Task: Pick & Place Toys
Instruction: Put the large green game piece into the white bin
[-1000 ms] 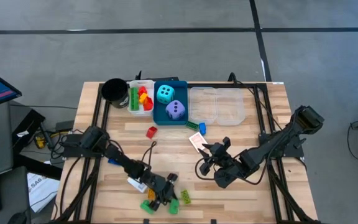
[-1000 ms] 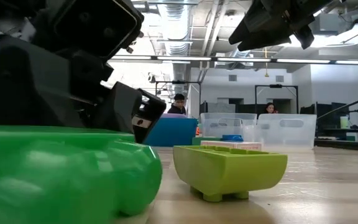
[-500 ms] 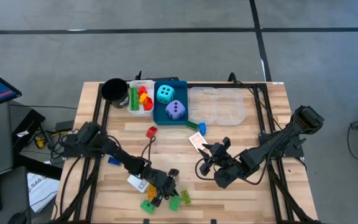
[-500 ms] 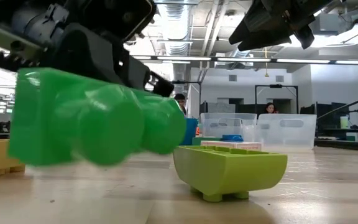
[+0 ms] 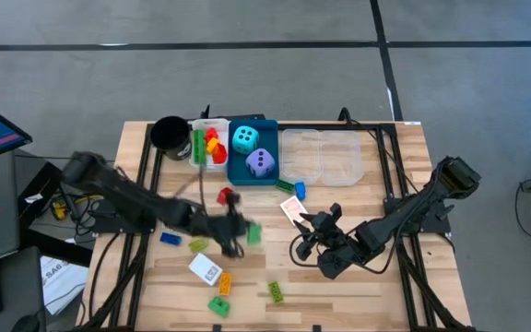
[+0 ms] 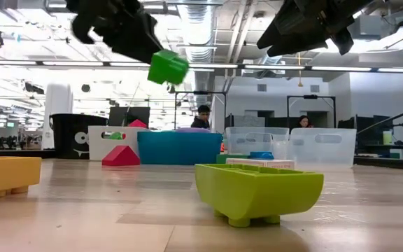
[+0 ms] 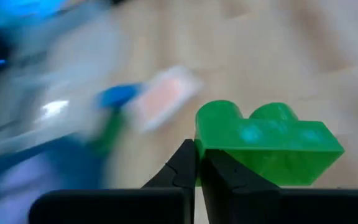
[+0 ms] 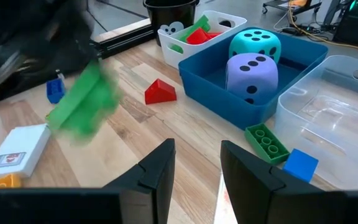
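Above the table's middle, our left gripper (image 5: pixel 243 234) carried a green brick (image 5: pixel 253 234) clamped between its jaws toward the white tray (image 5: pixel 198 126) at twelve o'clock (right gripper (image 5: pixel 300 250) waited, jaws apart).

Bright toys on pale, striped wood

Green brick (image 7: pixel 267 144) aloft; cyan die (image 8: pixel 254 45) and purple die (image 8: pixel 252 73), both black-dotted, in the blue tray (image 8: pixel 224 93). Red wedge (image 8: pixel 160 92), lime brick (image 6: pixel 259 191), yellow-orange brick (image 6: pixel 5 174), white card (image 5: pixel 204 268), black cup (image 5: pixel 168 133), white tray (image 5: pixel 202 162), clear trays (image 5: pixel 323 157).
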### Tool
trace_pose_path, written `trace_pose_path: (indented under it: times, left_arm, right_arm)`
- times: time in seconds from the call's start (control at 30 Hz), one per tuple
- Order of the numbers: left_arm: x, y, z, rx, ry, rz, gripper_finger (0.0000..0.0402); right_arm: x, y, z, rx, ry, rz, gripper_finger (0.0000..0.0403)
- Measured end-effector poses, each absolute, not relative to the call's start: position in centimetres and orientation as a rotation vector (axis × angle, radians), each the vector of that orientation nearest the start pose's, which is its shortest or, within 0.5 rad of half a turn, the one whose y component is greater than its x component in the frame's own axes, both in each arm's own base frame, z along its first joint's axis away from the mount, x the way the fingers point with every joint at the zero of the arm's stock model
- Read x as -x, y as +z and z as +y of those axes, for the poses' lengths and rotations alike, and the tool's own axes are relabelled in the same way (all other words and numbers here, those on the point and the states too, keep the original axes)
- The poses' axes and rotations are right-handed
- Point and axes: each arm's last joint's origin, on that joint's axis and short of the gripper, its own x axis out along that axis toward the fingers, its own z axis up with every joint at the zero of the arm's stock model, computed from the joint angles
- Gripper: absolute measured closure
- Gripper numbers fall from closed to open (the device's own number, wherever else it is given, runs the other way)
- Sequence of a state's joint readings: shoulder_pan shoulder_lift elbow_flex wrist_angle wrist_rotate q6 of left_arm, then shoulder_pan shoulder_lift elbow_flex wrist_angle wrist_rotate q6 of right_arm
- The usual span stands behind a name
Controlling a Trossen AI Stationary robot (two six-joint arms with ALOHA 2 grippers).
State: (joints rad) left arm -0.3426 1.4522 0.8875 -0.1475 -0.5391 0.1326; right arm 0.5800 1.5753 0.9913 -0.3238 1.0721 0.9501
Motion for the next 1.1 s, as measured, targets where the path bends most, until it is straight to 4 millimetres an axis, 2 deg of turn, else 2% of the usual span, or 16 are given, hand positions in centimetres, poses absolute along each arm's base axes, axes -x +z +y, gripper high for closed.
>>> trace_pose_path:
  times: [0.13,0.3,0.43,0.6,0.87,1.1]
  left_arm:
    - [-26.3,25.1,-5.0,-0.485,0.415,0.691,0.0398]
    - [-23.9,27.3,-0.5,-0.492,0.693,0.727,0.0400]
    - [-22.3,28.1,3.0,-0.443,0.844,0.772,0.0398]
    - [-20.9,28.1,7.0,-0.383,1.011,0.850,0.0400]
    - [-19.4,27.9,10.9,-0.243,1.070,0.889,0.0395]
    - [-19.1,27.6,11.9,-0.072,0.941,0.854,0.0379]
  right_arm:
    - [-27.3,21.9,14.9,-0.241,-0.676,0.329,0.0277]
    - [-27.3,21.9,14.9,-0.232,-0.670,0.332,0.0277]
    - [-27.3,21.9,15.0,-0.236,-0.660,0.342,0.0277]
    - [-27.3,21.9,15.0,-0.235,-0.660,0.343,0.0277]
    - [-27.3,21.9,15.0,-0.234,-0.660,0.343,0.0277]
    - [-27.3,21.9,14.9,-0.230,-0.660,0.346,0.0277]
